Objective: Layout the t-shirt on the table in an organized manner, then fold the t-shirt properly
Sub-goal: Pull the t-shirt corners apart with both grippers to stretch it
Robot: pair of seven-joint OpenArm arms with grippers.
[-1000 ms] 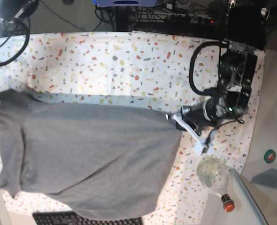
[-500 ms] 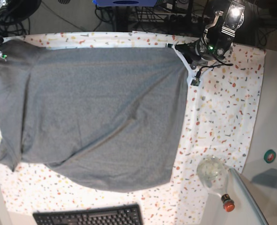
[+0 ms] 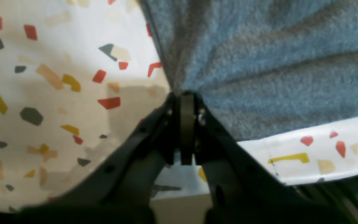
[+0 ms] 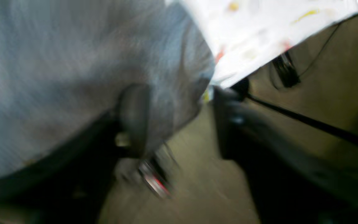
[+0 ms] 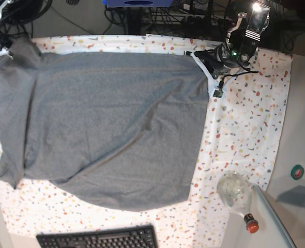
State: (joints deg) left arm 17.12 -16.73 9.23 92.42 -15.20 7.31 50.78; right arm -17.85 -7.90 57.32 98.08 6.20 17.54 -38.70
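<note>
Wrist views: left gripper (image 3: 186, 93) clamps t-shirt (image 5: 106, 119) corner; right gripper (image 4: 179, 102) spread apart. Base view: shirt flat on table (image 5: 245, 124).

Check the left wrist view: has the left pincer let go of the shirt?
No, the left pincer is shut on the t-shirt fabric.

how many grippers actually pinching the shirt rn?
1. The left gripper is clamped on the t-shirt corner at the table's far edge. The right gripper has its jaws apart at the opposite far corner, cloth draped over one finger; that view is blurred.
</note>
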